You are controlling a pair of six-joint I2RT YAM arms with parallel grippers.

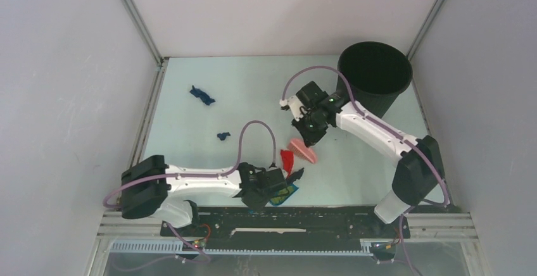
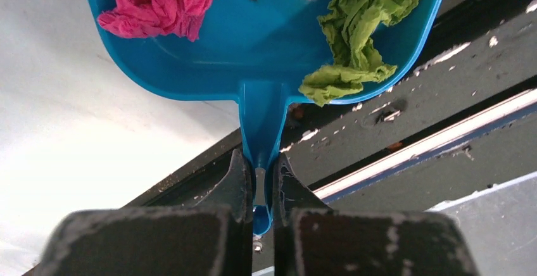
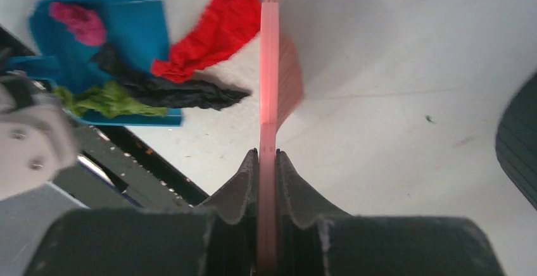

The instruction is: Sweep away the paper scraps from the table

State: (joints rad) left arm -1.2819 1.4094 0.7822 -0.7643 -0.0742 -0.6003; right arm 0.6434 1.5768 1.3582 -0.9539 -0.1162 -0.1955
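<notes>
My left gripper (image 2: 261, 165) is shut on the handle of the blue dustpan (image 2: 266, 48), which lies at the table's near edge (image 1: 282, 195). In the pan lie a magenta scrap (image 2: 161, 0) and a green scrap (image 2: 358, 29). My right gripper (image 3: 267, 156) is shut on the pink hand brush (image 3: 273, 80), whose head (image 1: 303, 150) rests on the table right of a red scrap (image 1: 287, 159). A black scrap (image 3: 177, 92) lies across the pan's mouth. Two dark blue scraps (image 1: 202, 94) (image 1: 223, 136) lie farther back on the left.
A black bin (image 1: 375, 73) stands at the back right corner of the pale green table (image 1: 253, 92). Grey walls enclose the table on three sides. A black rail (image 1: 285, 216) runs along the near edge under the dustpan.
</notes>
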